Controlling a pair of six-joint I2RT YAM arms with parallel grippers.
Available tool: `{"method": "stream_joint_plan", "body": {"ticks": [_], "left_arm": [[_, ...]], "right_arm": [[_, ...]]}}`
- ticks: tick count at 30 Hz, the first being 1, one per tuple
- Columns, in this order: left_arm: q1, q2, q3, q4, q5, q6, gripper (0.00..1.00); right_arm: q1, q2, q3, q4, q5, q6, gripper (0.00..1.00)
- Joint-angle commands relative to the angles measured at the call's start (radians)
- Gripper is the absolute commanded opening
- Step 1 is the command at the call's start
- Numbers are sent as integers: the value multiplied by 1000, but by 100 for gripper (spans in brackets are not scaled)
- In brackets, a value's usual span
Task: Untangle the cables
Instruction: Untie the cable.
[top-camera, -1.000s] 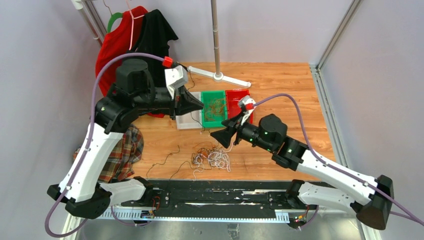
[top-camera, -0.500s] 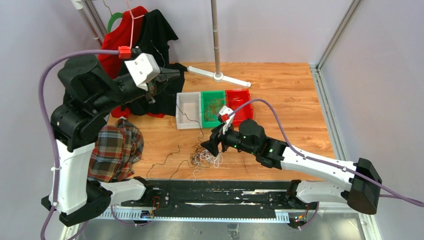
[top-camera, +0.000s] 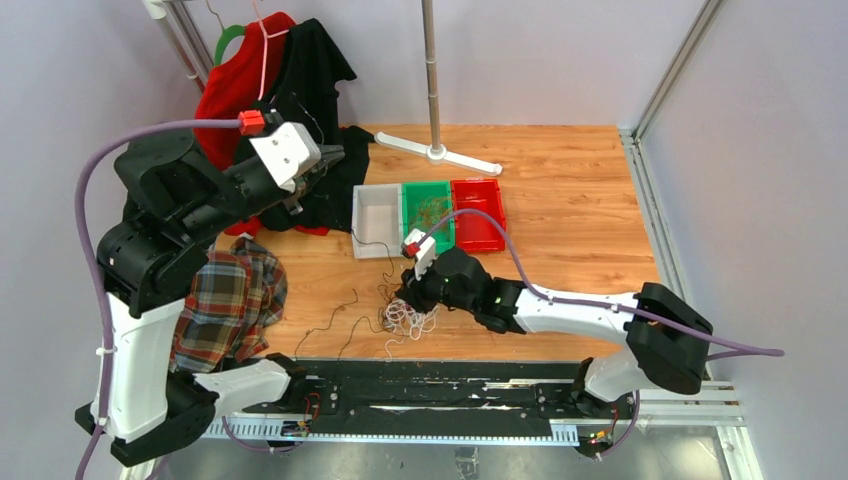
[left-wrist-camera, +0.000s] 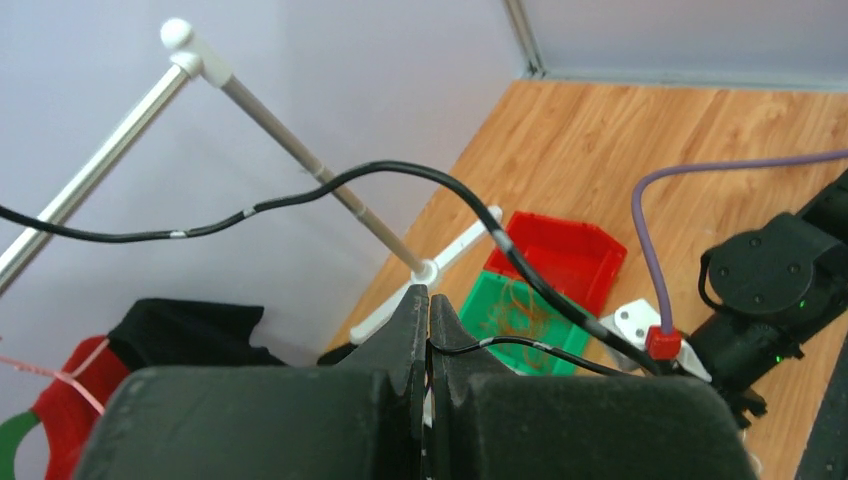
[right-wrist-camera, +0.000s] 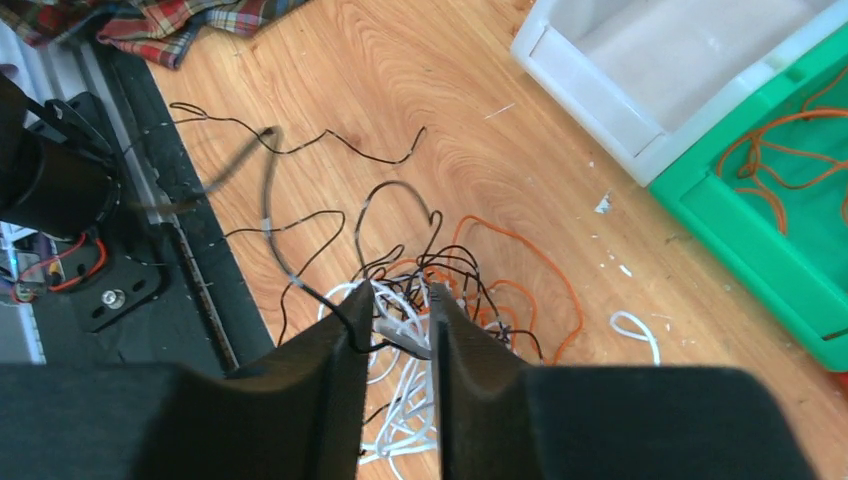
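in the top view, the fist-sized tangle of thin white, orange and black cables (top-camera: 412, 315) (right-wrist-camera: 440, 300) lies on the wooden table (top-camera: 580, 200) near its 6 o'clock edge, at 6 o'clock of the green plastic bin (top-camera: 428, 186). that bin holds a few orange strands. the white plastic bin (top-camera: 378, 212) sits at its 9 o'clock and the red plastic bin (top-camera: 485, 238) at its 3 o'clock. the right gripper (top-camera: 405, 298) (right-wrist-camera: 402, 300) sits low on the tangle's 12 o'clock side. its jaws stand a narrow gap apart with strands between the tips, and i cannot tell whether they pinch. the left gripper (top-camera: 338, 155) (left-wrist-camera: 428, 305) hangs high at 10 o'clock of the bins. its jaws are closed on 1 thin black wire (top-camera: 370, 238) (left-wrist-camera: 330, 185), which drops toward the table by the white bin. loose black strands (top-camera: 330, 318) lie at 9 o'clock of the tangle.
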Motion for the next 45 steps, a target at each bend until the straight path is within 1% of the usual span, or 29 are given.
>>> {"method": "stream_joint_plan", "body": {"ticks": [1, 2, 3, 5, 9, 11, 12, 14, 15, 18, 21, 24, 30, 33, 37, 45], "left_arm": [[5, -60, -89, -4, -60, 44, 0], [5, -74, -119, -9, -68, 53, 1], [5, -90, -156, -15, -80, 62, 1], [5, -141, -260, -19, -109, 76, 0], [5, -243, -573, -2, -144, 118, 1], [5, -274, -689, -4, -117, 123, 4], [5, -289, -740, -8, -80, 121, 9], [5, -312, -819, -12, 13, 113, 26], [5, -315, -846, -12, 59, 104, 31], [5, -295, -879, -10, 169, 85, 42], [5, -259, -877, -14, 224, 101, 49], [5, -226, -869, -18, 264, 124, 60], [-3, -180, -859, -20, 397, 152, 68], [-12, -163, -851, -19, 391, 197, 67], [-15, -159, -836, -20, 384, 222, 61], [-15, -158, -835, -20, 386, 202, 34]], "right_arm": [[20, -11, -9, 91, 51, -3, 14], [19, -27, -20, 103, 64, -4, 4], [19, -47, -32, 114, 76, -4, 1], [20, -93, -53, 116, 86, -9, 1], [20, -164, -67, 80, 100, -23, 1], [19, -186, -63, 50, 99, -27, 1], [19, -195, -62, 36, 93, -31, 1], [20, -206, -57, 22, 77, -30, 1], [20, -209, -52, 15, 69, -30, 1], [21, -211, -38, 2, 44, -32, 1], [22, -202, -19, -20, 25, -37, 1], [29, -192, 5, -45, 16, -47, 1], [46, -174, 47, -54, -7, -50, 1], [53, -159, 73, -58, -31, -43, 1], [56, -144, 91, -47, -67, -19, 1], [65, -128, 112, -36, -94, 10, 1]]}}
